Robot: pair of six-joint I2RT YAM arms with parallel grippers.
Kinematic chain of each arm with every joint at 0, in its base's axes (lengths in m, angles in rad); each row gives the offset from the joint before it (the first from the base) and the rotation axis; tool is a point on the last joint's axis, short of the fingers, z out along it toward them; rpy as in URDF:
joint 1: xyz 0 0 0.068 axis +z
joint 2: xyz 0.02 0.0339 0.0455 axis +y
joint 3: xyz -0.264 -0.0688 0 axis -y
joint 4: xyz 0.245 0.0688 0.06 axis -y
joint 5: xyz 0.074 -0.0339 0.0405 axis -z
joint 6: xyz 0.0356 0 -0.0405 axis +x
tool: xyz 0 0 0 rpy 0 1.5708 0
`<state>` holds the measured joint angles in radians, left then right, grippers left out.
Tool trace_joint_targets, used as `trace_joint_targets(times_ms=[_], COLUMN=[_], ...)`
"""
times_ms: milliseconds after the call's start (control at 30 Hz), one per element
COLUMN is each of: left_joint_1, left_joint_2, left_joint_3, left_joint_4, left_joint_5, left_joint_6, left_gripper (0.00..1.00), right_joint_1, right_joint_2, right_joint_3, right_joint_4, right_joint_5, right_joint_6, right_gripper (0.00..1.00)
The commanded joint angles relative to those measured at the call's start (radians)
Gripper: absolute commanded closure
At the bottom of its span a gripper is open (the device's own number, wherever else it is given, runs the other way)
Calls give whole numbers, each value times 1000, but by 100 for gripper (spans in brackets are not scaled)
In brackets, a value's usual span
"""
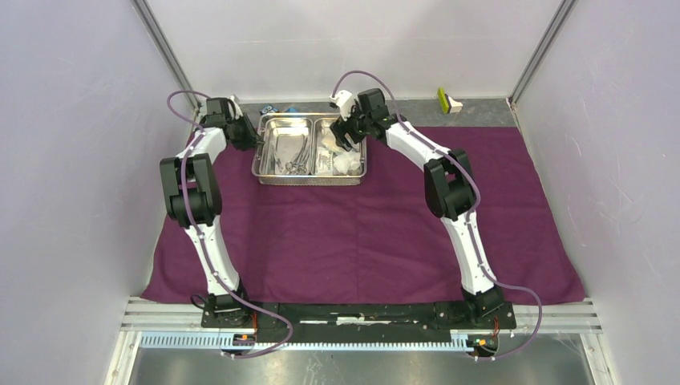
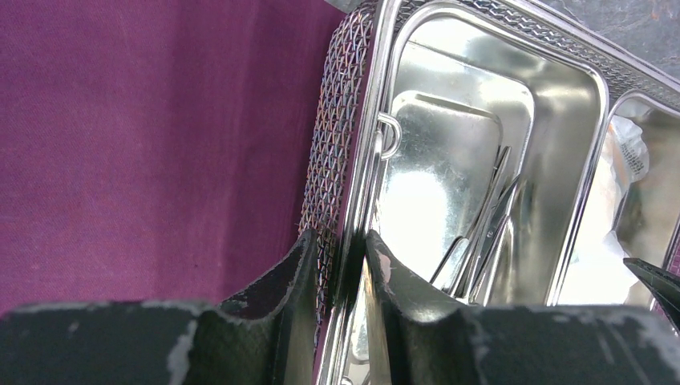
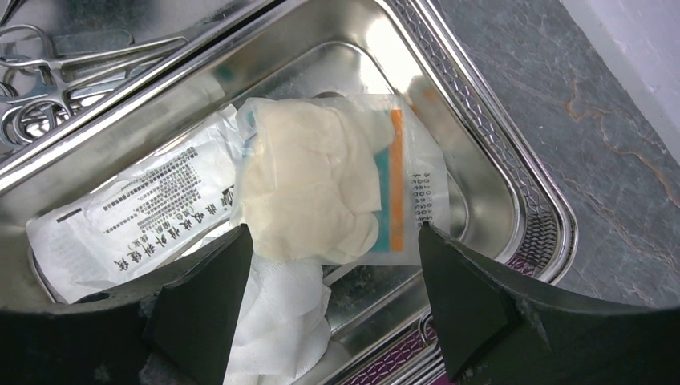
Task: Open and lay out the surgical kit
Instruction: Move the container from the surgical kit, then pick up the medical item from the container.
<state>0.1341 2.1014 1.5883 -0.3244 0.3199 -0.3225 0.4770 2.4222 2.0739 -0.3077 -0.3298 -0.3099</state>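
Surgical kit's shiny two-compartment steel tray (image 1: 309,181) sits at the far end of the spread large purple cloth wrap (image 1: 361,233), so I'd say unloading is the step in hand. Left gripper (image 2: 341,241) pinches the tray's left wall. The right gripper (image 3: 333,233) hangs wide open over the white sealed packet (image 3: 128,216) and white gauze wads (image 3: 281,321), and next it needs to drop and close on just one.

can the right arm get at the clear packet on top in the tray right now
Probably yes: the right end effector hangs open over the right compartment of the tray. The clear packet lies uppermost between its fingers, and nothing covers it.
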Motion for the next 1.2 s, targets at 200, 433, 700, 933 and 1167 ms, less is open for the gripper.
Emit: trace_joint_targets(times_ms=[200, 433, 700, 933, 1167], left_joint_1=[39, 41, 40, 40, 40], left_joint_2=[0, 16, 3, -62, -250], left_joint_3=[47, 88, 133, 122, -66], left_joint_4=[-7, -30, -65, -68, 36], left_joint_5=[-24, -12, -35, -41, -45], left_joint_6=[37, 44, 98, 162, 260], left_gripper=[94, 77, 23, 7, 0], right_joint_1=[32, 43, 49, 48, 49], right_joint_2=[48, 81, 81, 58, -31], right_joint_3=[68, 98, 103, 91, 49], right_joint_4=[71, 74, 79, 81, 82], right_joint_5=[15, 18, 7, -9, -31], right_joint_6=[22, 27, 32, 34, 31], right_gripper=[17, 17, 18, 19, 17])
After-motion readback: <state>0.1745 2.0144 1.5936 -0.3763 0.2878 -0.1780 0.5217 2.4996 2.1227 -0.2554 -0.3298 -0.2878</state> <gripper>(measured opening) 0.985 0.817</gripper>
